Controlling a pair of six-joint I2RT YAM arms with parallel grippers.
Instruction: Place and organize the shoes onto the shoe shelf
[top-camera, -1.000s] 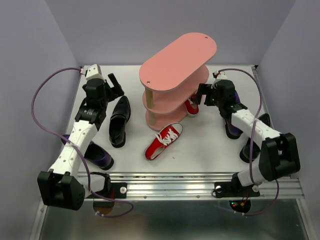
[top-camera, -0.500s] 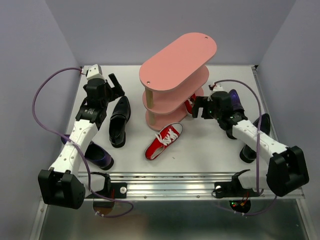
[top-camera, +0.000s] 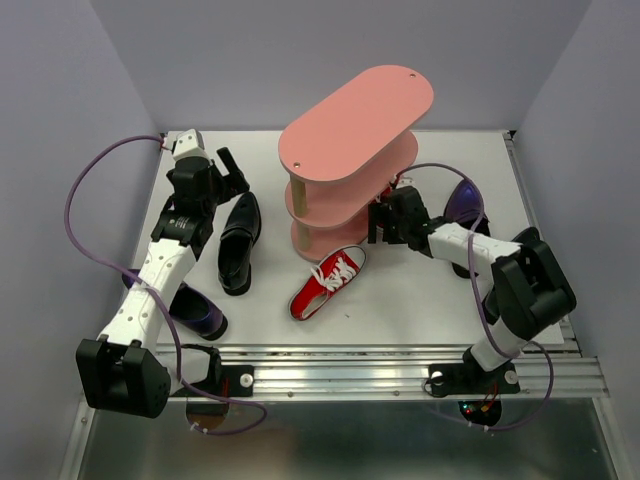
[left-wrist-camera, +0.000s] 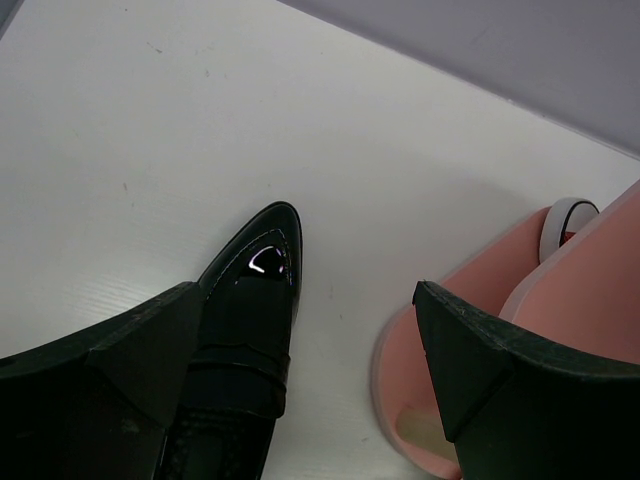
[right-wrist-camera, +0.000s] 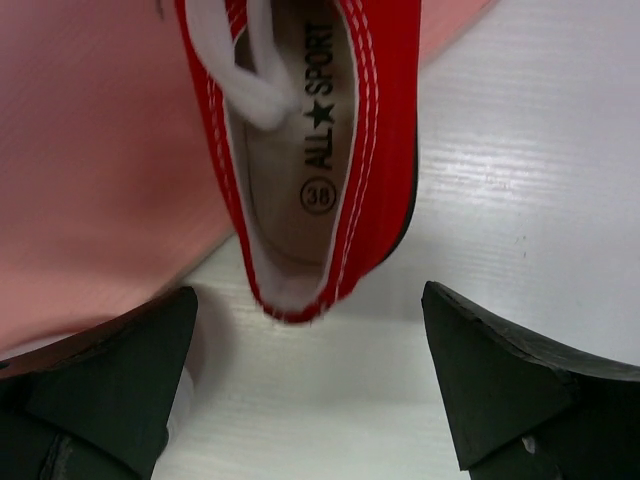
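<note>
While spread wide and holding nothing, left gripper (left-wrist-camera: 305, 300) above the toe of a black loafer (left-wrist-camera: 245, 340), at 9 o'clock from the shoe shelf (top-camera: 355, 120). Right gripper (right-wrist-camera: 308, 295) spread too, empty, just behind the heel of a red sneaker (right-wrist-camera: 330, 150) lying partly on a pink board, at 3 o'clock. Second red sneaker (top-camera: 328, 282) on the table (top-camera: 400, 300) at 6 o'clock; purple shoe (top-camera: 195, 312) at 8 o'clock.

My white tabletop (top-camera: 400, 300) carries the pink shoe shelf (top-camera: 355, 120) toward the far edge, about mid-width. A black loafer (top-camera: 240, 243) lies left of it, and a red sneaker (top-camera: 328, 282) lies in front of it. One purple shoe (top-camera: 200, 315) sits by the near left corner, and what looks like a second purple shoe (top-camera: 460, 200) sits toward the right edge.
</note>
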